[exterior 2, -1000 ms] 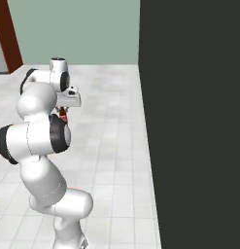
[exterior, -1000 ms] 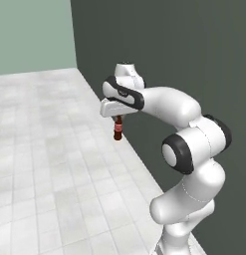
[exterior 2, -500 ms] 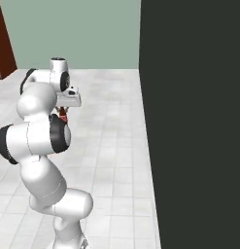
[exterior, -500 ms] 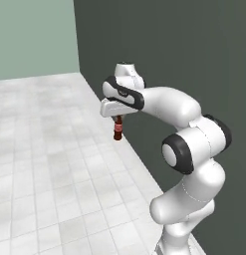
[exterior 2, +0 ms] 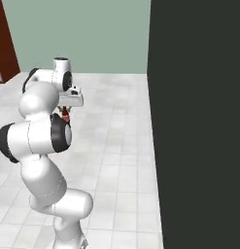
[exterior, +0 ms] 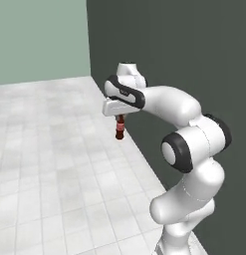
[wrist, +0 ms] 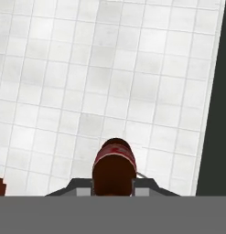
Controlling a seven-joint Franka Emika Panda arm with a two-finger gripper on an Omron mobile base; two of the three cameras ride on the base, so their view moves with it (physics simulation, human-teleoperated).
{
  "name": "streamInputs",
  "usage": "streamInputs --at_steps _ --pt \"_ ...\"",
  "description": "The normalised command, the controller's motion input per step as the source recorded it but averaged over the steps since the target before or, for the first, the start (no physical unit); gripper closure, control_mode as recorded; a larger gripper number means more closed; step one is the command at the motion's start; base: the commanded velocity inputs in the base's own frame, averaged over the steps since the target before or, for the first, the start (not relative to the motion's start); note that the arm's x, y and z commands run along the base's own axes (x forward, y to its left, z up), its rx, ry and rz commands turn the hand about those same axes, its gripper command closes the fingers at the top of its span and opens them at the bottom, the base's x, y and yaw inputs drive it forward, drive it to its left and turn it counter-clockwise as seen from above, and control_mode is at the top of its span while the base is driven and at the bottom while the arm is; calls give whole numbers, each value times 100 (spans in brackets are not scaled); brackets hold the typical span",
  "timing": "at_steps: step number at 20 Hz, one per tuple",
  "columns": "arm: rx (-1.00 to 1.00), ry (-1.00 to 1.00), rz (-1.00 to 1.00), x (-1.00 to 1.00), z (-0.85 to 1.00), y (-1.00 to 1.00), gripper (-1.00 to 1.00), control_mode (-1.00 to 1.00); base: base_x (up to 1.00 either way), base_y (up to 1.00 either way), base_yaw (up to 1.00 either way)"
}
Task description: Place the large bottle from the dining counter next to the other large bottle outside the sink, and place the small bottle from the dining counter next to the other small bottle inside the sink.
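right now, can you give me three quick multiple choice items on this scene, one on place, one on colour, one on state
1. Where is the small bottle?
A. lying on the floor
B. hanging below the gripper, above the tiled floor
C. standing in a sink

2. What colour is the band on the small bottle?
A. red
B. blue
C. yellow

3. What state is the gripper in?
A. wide open with nothing in it
B. shut on a plate
C. shut on the small bottle

Answers:
1 B: the left base view shows the bottle upright under the gripper, clear of the floor.
2 A: the hand view shows a red band round the dark brown body.
3 C: in the hand view the fingers sit tight against both sides of the bottle.
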Motion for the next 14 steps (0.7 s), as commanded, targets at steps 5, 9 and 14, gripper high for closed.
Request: streamInputs --at_steps 5,9,14 --pt "0 0 0 0 0 0 100 100 13 20 67" --pt "0 0 0 0 0 0 100 100 4 29 83" --pt "0 0 0 0 0 0 100 100 21 3 87"
